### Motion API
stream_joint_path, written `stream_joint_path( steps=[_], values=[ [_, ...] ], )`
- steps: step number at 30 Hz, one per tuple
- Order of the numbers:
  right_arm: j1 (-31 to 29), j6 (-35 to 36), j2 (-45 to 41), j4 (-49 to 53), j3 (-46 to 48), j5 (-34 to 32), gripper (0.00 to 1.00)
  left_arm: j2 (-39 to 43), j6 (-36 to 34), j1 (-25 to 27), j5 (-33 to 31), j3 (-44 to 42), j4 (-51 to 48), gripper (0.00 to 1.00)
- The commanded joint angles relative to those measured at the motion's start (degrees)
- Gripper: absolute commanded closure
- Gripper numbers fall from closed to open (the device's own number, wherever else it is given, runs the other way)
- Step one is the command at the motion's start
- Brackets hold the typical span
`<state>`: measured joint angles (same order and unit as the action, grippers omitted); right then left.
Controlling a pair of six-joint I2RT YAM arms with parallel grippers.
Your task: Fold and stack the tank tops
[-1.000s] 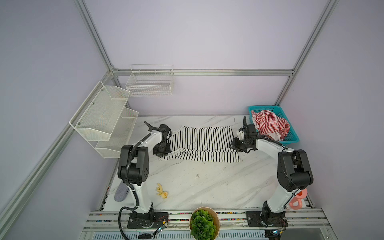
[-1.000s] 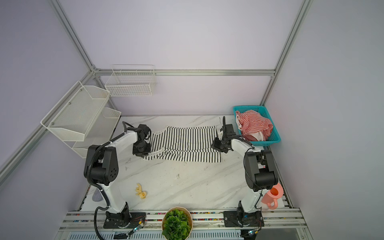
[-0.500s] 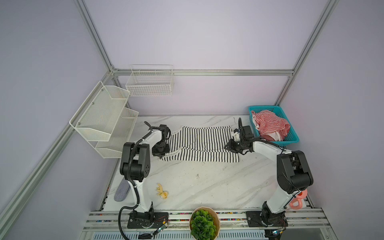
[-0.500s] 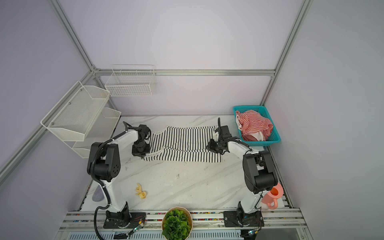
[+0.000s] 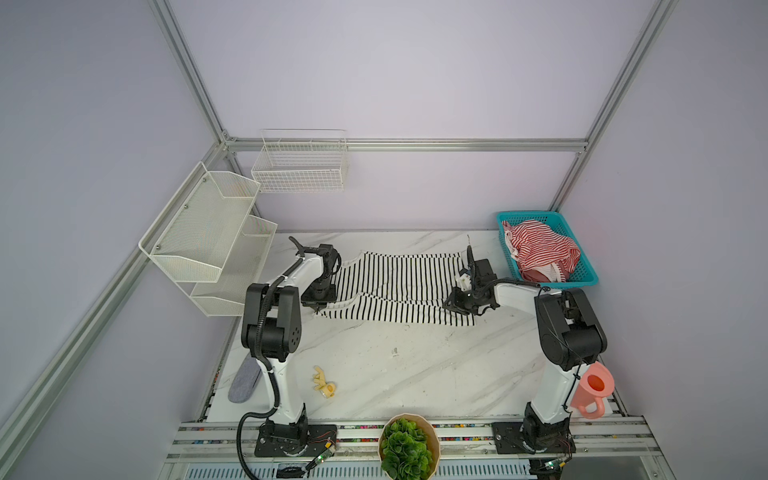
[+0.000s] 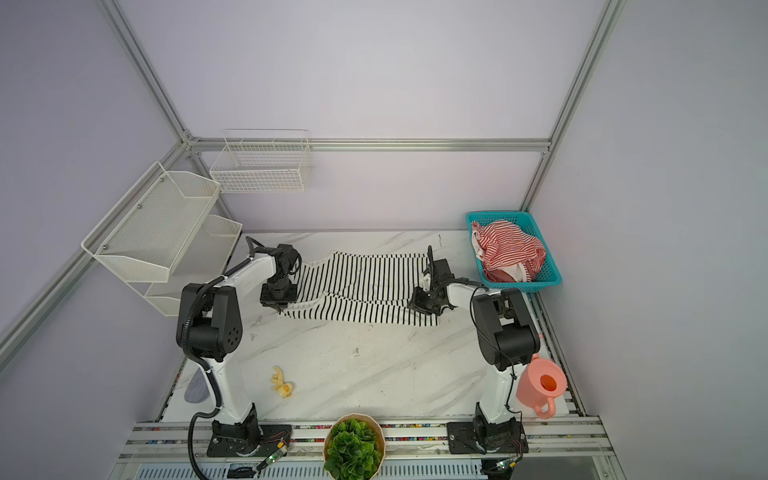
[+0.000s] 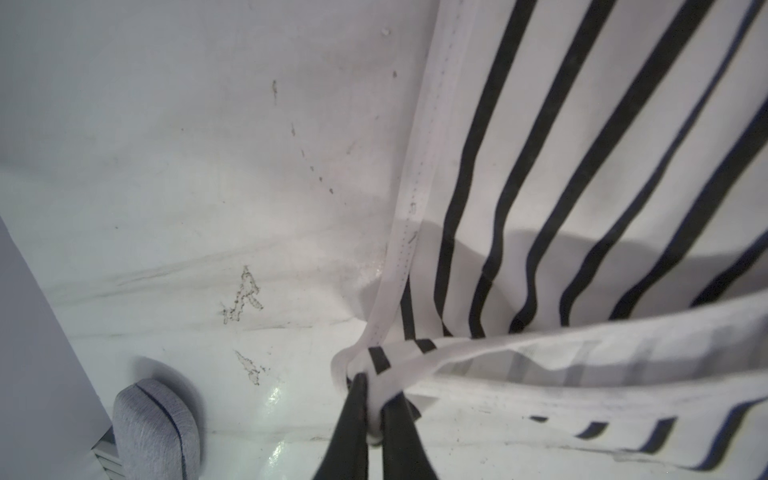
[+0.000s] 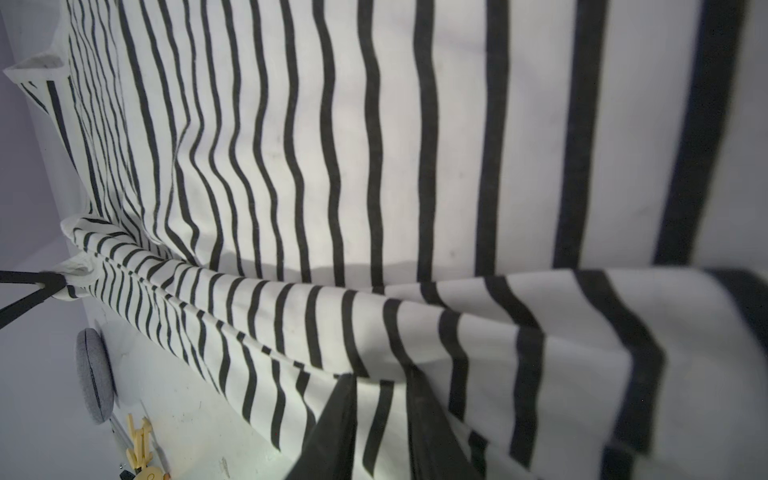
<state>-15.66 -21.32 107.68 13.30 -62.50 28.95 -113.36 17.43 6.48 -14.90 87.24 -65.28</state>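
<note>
With the table (image 5: 415, 374) read as a clock face and 12 at the back wall, the black-striped top (image 5: 399, 286) lies spread between centre and 12, its stripes running front to back. Its near edge is raised in a long fold between the two grippers. The left gripper (image 7: 374, 399) is at the top's 8 o'clock corner, with its fingers pressed together on the white-trimmed strap. The right gripper (image 8: 382, 386) is at the 4 o'clock corner, with its fingers parted over the striped cloth. The red-striped top (image 5: 540, 249) lies bunched in the basket (image 5: 528, 215) at 2 o'clock, just beside the right arm and apart from the black-striped top. A yellow toy (image 5: 324, 382) lies at 7 o'clock, well apart from the cloth. A plant (image 5: 409, 446) stands at 6 o'clock on the front rail and a pink jug (image 5: 592, 392) at 4 o'clock behind the right arm. A grey pad (image 5: 245, 380) lies on the table near its edge at 8 o'clock. A rack (image 5: 208, 232) hangs on the wall at 10 o'clock.
</note>
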Motion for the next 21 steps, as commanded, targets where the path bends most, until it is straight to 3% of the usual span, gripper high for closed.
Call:
stream_joint_path(
  steps=[1,5,15,21],
  values=[
    [-0.2,0.8,2.8,1.5,0.5,-2.4,0.75,0.9,-1.0,-0.5,-3.7,-0.4,-1.8,0.9],
    [-0.2,0.7,2.7,1.8,0.9,-3.0,0.74,0.2,1.0,-0.6,-6.4,-0.7,-3.4,0.83],
    [-0.4,0.1,-2.3,1.7,-0.7,-0.1,0.74,5.8,3.3,-0.5,-3.4,7.2,-7.1,0.33],
    [-0.8,-0.3,-5.3,2.4,-4.4,1.5,0.73,11.2,4.7,3.6,0.7,13.9,-7.0,0.29]
  ],
)
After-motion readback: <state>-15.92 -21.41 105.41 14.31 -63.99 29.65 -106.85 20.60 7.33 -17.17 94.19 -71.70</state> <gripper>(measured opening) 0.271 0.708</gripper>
